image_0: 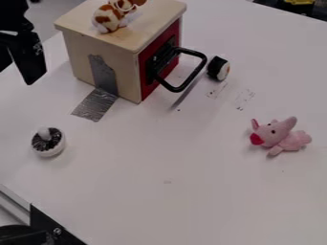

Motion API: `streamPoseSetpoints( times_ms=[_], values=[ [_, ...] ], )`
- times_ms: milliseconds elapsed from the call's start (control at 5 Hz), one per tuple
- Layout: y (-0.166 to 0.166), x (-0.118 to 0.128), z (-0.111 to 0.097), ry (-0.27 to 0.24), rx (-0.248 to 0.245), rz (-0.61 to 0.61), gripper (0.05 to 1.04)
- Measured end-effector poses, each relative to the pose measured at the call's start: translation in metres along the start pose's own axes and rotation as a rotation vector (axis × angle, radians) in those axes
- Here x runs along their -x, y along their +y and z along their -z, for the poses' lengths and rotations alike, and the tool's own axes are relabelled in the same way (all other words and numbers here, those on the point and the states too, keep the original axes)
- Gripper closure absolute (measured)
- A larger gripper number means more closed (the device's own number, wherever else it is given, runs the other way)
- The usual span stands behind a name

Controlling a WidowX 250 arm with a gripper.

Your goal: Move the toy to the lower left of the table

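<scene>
At the upper left edge is my gripper (18,75), to the left of the wooden box and above the table surface. Its fingers stand apart, with nothing seen between them. A pink plush toy (279,136) with a red snout lies at the right side of the white table (191,191), far from the gripper. Another plush toy (114,17), brown and white, rests on top of the box.
The wooden box (102,57) has a red front with a black handle (195,72) and grey tape at its base. Beside the handle lies a sushi-like piece (218,68). A round white brush-like object (48,142) sits at the left. Black hardware (51,229) occupies the lower left corner.
</scene>
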State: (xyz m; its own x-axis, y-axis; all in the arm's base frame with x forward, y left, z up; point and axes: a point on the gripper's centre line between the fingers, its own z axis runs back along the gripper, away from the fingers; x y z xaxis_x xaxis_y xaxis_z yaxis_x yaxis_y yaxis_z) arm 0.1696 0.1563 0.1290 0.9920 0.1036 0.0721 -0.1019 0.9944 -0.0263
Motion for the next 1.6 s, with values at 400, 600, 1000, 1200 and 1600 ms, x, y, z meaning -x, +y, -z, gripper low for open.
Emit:
streamPoseSetpoints(
  times_ms=[400, 600, 1000, 1200, 1600],
  values=[
    [-0.046, -0.017, 0.023, 0.049, 0.059, 0.104, 0.083],
    [-0.090, -0.035, 0.039, 0.081, 0.080, 0.201, 0.083],
    [-0.176, -0.075, 0.053, 0.046, 0.134, 0.409, 0.083],
    [-0.203, -0.095, 0.060, -0.023, 0.139, 0.468, 0.083],
    [-0.255, -0.117, 0.079, -0.143, 0.139, 0.584, 0.083]
  ],
)
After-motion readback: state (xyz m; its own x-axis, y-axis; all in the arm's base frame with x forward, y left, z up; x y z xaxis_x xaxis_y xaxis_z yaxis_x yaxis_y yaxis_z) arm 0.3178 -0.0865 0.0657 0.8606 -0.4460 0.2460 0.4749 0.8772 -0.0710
